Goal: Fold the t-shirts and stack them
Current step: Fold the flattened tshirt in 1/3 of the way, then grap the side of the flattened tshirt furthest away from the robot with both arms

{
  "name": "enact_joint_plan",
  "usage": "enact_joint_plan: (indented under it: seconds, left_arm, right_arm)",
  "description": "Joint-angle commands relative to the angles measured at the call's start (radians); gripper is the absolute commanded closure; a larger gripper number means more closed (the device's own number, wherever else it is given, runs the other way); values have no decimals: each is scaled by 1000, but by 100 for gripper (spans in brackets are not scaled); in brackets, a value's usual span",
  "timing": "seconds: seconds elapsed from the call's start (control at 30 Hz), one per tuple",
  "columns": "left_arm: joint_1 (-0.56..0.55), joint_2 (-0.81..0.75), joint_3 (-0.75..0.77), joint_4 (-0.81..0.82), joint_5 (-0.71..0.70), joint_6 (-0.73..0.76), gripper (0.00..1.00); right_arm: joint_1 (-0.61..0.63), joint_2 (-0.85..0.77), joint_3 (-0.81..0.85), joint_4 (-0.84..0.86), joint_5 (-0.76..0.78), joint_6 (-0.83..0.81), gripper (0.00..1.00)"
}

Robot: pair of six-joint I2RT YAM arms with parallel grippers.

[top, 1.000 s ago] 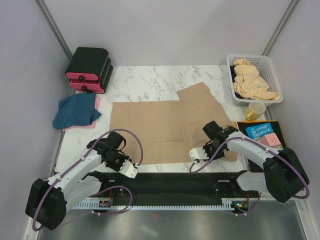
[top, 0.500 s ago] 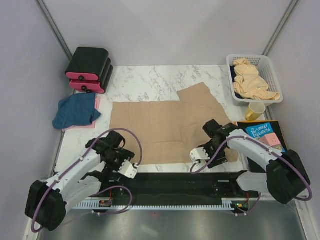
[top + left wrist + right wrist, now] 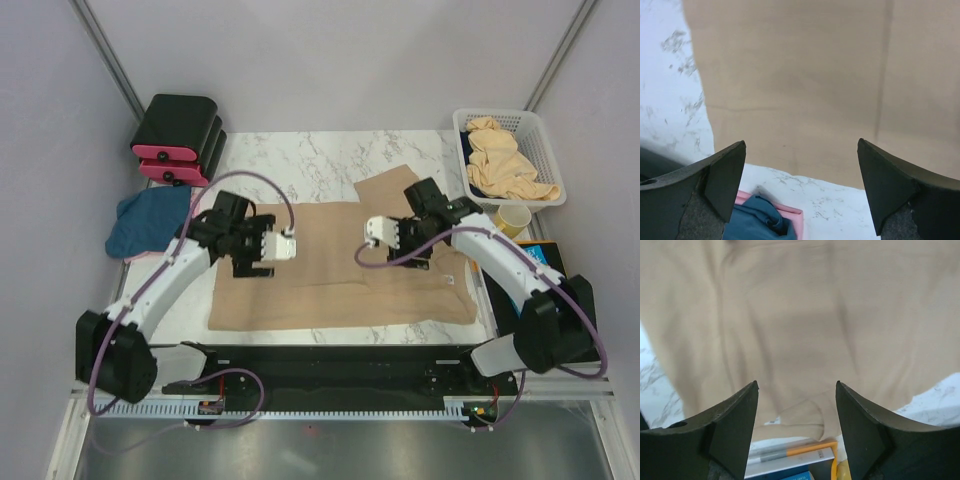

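Early stage: one tan t-shirt lies spread at centre of the counter, left fingers and right fingers above it, apart and empty; blue t-shirt stacked folded on a folded pink one mid-left, tan t-shirts in the upper-right mesh basket unfolded.

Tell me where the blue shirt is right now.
In the top view the blue shirt lies loosely folded on top of the pink one at the left edge of the table, just in front of the black-and-pink boxes and left of the spread tan shirt.
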Motion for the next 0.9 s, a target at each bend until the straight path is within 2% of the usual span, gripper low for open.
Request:
enact_joint_plan:
  seconds: [0.0,0.03,0.1,0.17,0.2,0.23,0.33,0.43,0.53,0.73,0.87]
  left_arm:
    - [86,261,302,172,4,-420,0]
    - [97,312,365,161,21,-470,0]
    - [108,447,528,146,47,-554,0]
    - [109,521,625,146,55,-603,0]
    - [109,586,713,146,66,-642,0]
    - [109,614,754,146,70,-656,0]
    - [109,732,921,153,57,-700,0]
    - [116,820,1048,162,33,-732,0]
    - [128,861,1105,185,35,-786,0]
    - [152,889,1092,201,14,-843,0]
    - [152,894,1079,185,-15,-779,0]
  right_arm:
    - [-71,163,246,150,-5,294,28]
    - [-83,200,359,161,28,330,28]
    - [-126,306,482,178,64,400,27]
    - [-152,404,672,184,108,483,21]
    - [-178,435,735,185,125,506,7]
    - [-184,462,857,185,148,555,3]
    - [-212,574,1046,185,220,630,2]
    - [-223,614,1139,200,283,701,2]
    - [-223,607,1118,225,340,744,2]
    - [-226,620,1020,237,446,746,2]
    - [-246,665,978,216,382,784,2]
